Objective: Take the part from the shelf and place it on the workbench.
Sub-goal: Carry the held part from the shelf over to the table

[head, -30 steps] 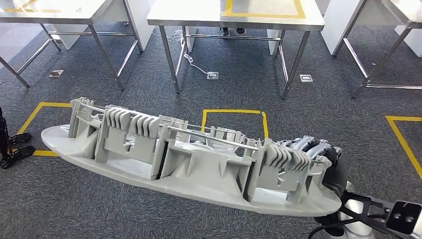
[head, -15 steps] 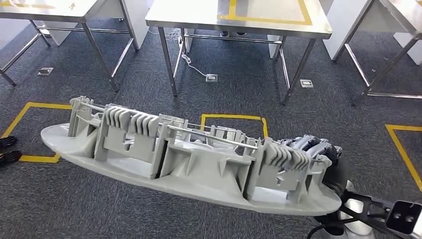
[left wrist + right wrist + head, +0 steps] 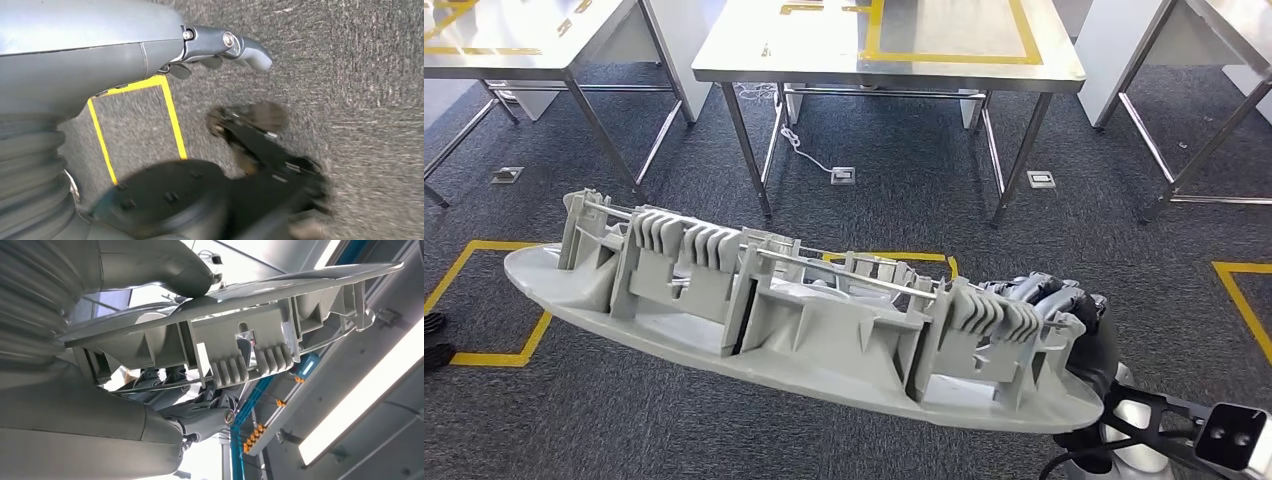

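- Clearly, our right hand [image 3: 1052, 300] is closed on the part [image 3: 794, 320]: in the head view its dark fingers [image 3: 1064, 295] curl over the ribbed end of the part at the right.
- From the right wrist view we see the thick grey thumb [image 3: 175, 270] pressing on the flat side of the part [image 3: 240, 335], and the darker fingers [image 3: 200, 412] wrapped on the ribbed side, around a thin metal rod.
- We hold the long grey part in the air above the carpet floor [image 3: 904, 200]. It lies nearly level, only a little tilted, and it reaches from our right hand far across to the left.
- Our right arm [image 3: 1144, 430] comes in from the lower right corner, with the hand turned up under the end of the part.
- Our left hand [image 3: 220, 47] hangs down over the carpet. Its fingers look loosely curled with nothing in them, but how far they are closed we cannot tell.
- Compared with one second ago, the whole picture has shifted, so it is our camera that moved. The steel counter [image 3: 874, 45] ahead, with yellow tape on its top, now shows more of its surface, and the yellow floor marking [image 3: 494, 300] sits lower in the picture.
- The part keeps the same place in our right hand as before; the grip has not changed.
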Available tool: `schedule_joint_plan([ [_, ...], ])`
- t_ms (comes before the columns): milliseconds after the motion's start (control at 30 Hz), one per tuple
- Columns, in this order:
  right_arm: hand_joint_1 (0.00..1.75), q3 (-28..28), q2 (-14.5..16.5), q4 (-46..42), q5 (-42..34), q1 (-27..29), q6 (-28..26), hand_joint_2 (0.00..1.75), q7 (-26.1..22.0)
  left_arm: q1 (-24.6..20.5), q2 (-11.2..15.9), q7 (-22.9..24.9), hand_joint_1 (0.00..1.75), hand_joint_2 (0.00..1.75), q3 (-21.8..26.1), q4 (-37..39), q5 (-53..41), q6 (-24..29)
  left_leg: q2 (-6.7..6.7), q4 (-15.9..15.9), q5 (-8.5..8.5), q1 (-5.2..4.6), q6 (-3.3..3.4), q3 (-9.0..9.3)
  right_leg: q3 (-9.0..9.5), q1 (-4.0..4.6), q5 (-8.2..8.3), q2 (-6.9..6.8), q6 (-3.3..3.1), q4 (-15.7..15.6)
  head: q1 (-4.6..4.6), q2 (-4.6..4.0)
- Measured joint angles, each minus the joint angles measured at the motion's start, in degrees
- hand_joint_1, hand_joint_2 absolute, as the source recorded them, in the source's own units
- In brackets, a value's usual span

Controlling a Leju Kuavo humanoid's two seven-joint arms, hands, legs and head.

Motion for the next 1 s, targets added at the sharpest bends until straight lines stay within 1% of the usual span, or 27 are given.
schedule_joint_plan([
  [33,1.75,0.0,0.1,0.0,0.0,0.0,0.0,1.75,0.0,0.1,0.0,0.0,0.00,1.75,0.0,0.0,0.0,0.0,0.00,1.5,-2.17,-0.01,-0.02,-2.06,0.82,0.02,-0.72,0.15,-0.06,0.0,-0.07,0.00],
  [67,1.75,0.0,0.2,0.0,0.1,0.0,0.0,1.75,0.0,0.3,0.0,0.0,0.00,1.75,0.0,0.0,0.0,0.0,0.00,1.6,-3.79,-0.01,0.04,-3.51,1.77,0.03,-1.50,0.30,-0.08,0.0,-0.11,0.00],
  [100,1.75,0.0,0.2,0.0,0.2,0.0,0.0,1.75,0.0,0.3,0.1,0.0,0.00,1.75,0.0,0.0,0.0,0.0,0.00,0.6,-4.34,-0.02,0.17,-4.34,2.79,0.03,-2.29,0.43,-0.04,0.0,-0.17,0.00],
  [133,1.75,0.0,0.2,0.0,0.2,0.0,0.0,1.75,0.0,0.4,0.1,0.0,0.00,1.75,0.0,0.0,0.0,0.0,0.00,-1.8,-3.09,-0.02,0.36,-4.63,3.92,0.03,-3.15,0.50,0.05,0.0,-0.25,0.00],
  [167,1.75,0.0,0.3,0.0,0.2,0.0,-0.1,1.75,0.0,0.4,0.1,0.0,0.00,1.75,0.0,0.0,0.0,0.0,0.00,-5.1,0.25,-0.03,0.56,-4.59,4.87,0.03,-4.04,0.52,0.22,0.0,-0.32,0.00],
  [200,1.75,0.0,0.3,0.0,0.2,0.0,-0.1,1.75,0.0,0.5,0.2,0.0,0.00,1.75,0.0,0.0,0.0,0.0,-0.01,-8.3,4.40,-0.12,0.74,-4.56,5.78,0.11,-4.92,0.60,0.46,0.1,-0.38,0.00],
  [233,1.75,0.0,0.4,0.1,0.2,0.0,-0.1,1.75,0.0,0.6,0.2,0.0,0.00,1.75,0.0,0.0,0.0,0.0,-0.02,-10.7,7.99,-0.23,0.97,-4.41,6.48,0.22,-5.81,0.71,0.80,0.2,-0.43,0.00],
  [267,1.75,0.0,0.5,0.1,0.2,0.0,-0.1,1.75,0.0,0.7,0.1,0.0,0.00,1.75,0.0,0.0,0.0,0.0,-0.04,-12.1,10.45,-0.31,1.24,-4.28,7.08,0.32,-6.41,0.83,1.18,0.2,-0.44,0.00],
  [300,1.75,0.1,0.5,0.1,0.3,0.0,0.0,1.75,0.0,0.7,0.1,0.0,0.00,1.75,0.0,0.0,0.0,0.0,-0.05,-12.5,11.12,-0.38,1.56,-4.08,7.56,0.43,-6.57,0.96,1.59,0.4,-0.44,0.00],
  [333,1.75,0.1,0.6,0.1,0.4,0.1,0.0,1.75,0.0,0.6,0.0,0.0,0.00,1.75,0.0,0.0,0.0,0.0,-0.10,-12.6,10.90,-0.30,1.93,-3.57,7.68,0.46,-6.42,0.99,1.96,0.8,-0.45,0.00],
  [367,1.75,0.1,0.6,0.1,0.5,0.1,0.2,1.75,0.1,0.5,-0.1,0.0,0.00,1.75,0.0,0.0,0.0,0.0,-0.15,-12.8,10.68,-0.19,2.32,-2.99,7.34,0.42,-5.88,0.90,2.26,1.9,-0.42,0.00],
  [400,1.75,0.1,0.7,0.1,0.5,0.0,0.3,1.75,0.1,0.4,-0.2,0.0,0.00,1.75,0.0,0.0,0.0,0.1,-0.20,-13.0,10.34,-0.08,2.69,-2.34,6.17,0.38,-5.37,0.75,2.49,4.0,-0.33,0.00],
  [433,1.75,0.1,0.8,0.1,0.5,-0.2,0.5,1.75,0.1,0.3,-0.3,0.0,0.00,1.75,0.0,0.0,0.0,0.2,-0.26,-13.2,9.97,0.02,2.97,-1.64,4.34,0.30,-5.35,0.59,2.69,6.8,-0.22,0.00],
  [467,1.75,0.2,1.0,0.2,0.6,-0.3,0.7,1.75,0.0,0.2,-0.2,0.0,0.00,1.75,0.0,-0.1,0.0,0.3,-0.28,-13.4,9.49,0.04,3.17,-1.00,1.93,0.22,-5.98,0.45,2.89,10.0,-0.09,0.00],
  [533,1.75,0.3,1.1,0.4,0.5,-0.5,0.8,1.75,0.0,0.2,-0.3,0.0,0.00,1.75,0.0,-0.1,0.0,0.4,-0.32,-13.6,8.37,0.03,3.28,0.20,-2.87,0.13,-9.30,0.36,3.27,14.9,0.05,0.00],
  [567,1.75,0.3,1.2,0.5,0.5,-0.6,0.8,1.75,0.1,0.2,-0.3,0.0,0.00,1.75,0.0,-0.1,0.0,0.4,-0.37,-13.6,7.73,0.03,3.27,0.89,-4.56,0.11,-10.79,0.32,3.39,15.7,0.08,0.00],
  [600,1.75,0.4,1.2,0.6,0.5,-0.6,0.8,1.75,0.1,0.3,-0.3,0.0,0.00,1.75,0.0,-0.1,0.1,0.4,-0.43,-13.6,7.06,0.03,3.21,1.70,-5.50,0.12,-11.16,0.29,3.42,15.0,0.13,0.00],
  [633,1.75,0.4,1.2,0.7,0.5,-0.6,0.8,1.75,0.1,0.3,-0.3,0.0,0.00,1.75,0.0,-0.1,0.1,0.4,-0.49,-13.6,6.36,0.02,3.13,2.63,-5.68,0.14,-9.89,0.25,3.32,12.8,0.18,0.00],
  [667,1.75,0.5,1.2,0.7,0.5,-0.7,0.8,1.75,0.1,0.3,-0.4,0.0,0.00,1.75,0.0,-0.1,0.1,0.4,-0.54,-13.6,5.64,0.02,3.02,3.43,-5.32,0.20,-6.85,0.20,3.05,9.5,0.22,0.00],
  [700,1.75,0.6,1.2,0.8,0.5,-0.9,0.7,1.75,0.1,0.3,-0.5,0.0,0.00,1.75,0.0,-0.1,0.1,0.4,-0.56,-13.5,4.94,-0.03,2.86,4.28,-4.88,0.34,-3.05,0.12,2.71,5.9,0.26,0.00],
  [733,1.75,0.6,1.2,0.9,0.5,-1.0,0.7,1.75,0.1,0.2,-0.5,0.0,0.00,1.75,0.0,0.0,0.1,0.4,-0.62,-13.6,4.28,-0.10,2.60,4.89,-4.46,0.51,-0.03,0.03,2.36,3.1,0.34,0.00],
  [767,1.75,0.7,1.3,1.0,0.5,-1.1,0.6,1.75,0.0,0.1,-0.5,0.0,0.00,1.75,0.0,0.0,0.1,0.4,-0.65,-13.8,3.68,-0.16,2.28,5.34,-4.14,0.70,1.97,-0.02,2.02,1.3,0.38,0.00],
  [800,1.75,0.8,1.3,1.0,0.5,-1.1,0.5,1.75,0.0,0.1,-0.5,0.0,0.00,1.75,0.0,0.0,0.1,0.4,-0.69,-13.6,3.54,-0.23,1.85,5.86,-3.91,0.79,2.52,0.00,1.66,0.6,0.38,0.00],
  [867,1.75,0.8,1.4,1.1,0.4,-1.3,0.4,1.75,0.1,0.1,-0.5,-0.1,0.00,1.75,0.0,-0.1,0.1,0.5,-0.67,-13.0,3.67,-0.26,1.11,6.39,-2.55,0.67,2.14,0.11,0.89,0.1,0.33,0.00],
  [900,1.75,0.9,1.5,1.1,0.4,-1.4,0.4,1.75,0.1,0.1,-0.5,-0.1,0.00,1.75,0.0,-0.1,0.1,0.5,-0.62,-11.5,3.89,-0.27,0.82,6.08,-1.78,0.52,1.95,0.13,0.48,-0.1,0.24,0.00],
  [933,1.75,0.9,1.6,1.2,0.4,-1.5,0.4,1.75,0.0,0.0,-0.5,-0.1,0.00,1.75,0.0,-0.1,0.1,0.5,-0.57,-9.3,3.62,-0.25,0.59,5.01,-1.03,0.43,1.68,0.11,0.18,-0.3,0.14,0.00],
  [1000,1.75,1.0,1.8,1.2,0.4,-1.7,0.2,1.75,0.0,-0.1,-0.6,-0.1,0.00,1.75,0.0,-0.1,0.1,0.5,-0.50,-2.8,1.48,-0.17,0.19,0.80,0.01,0.36,0.79,0.11,-0.21,-0.4,-0.13,0.00],
])
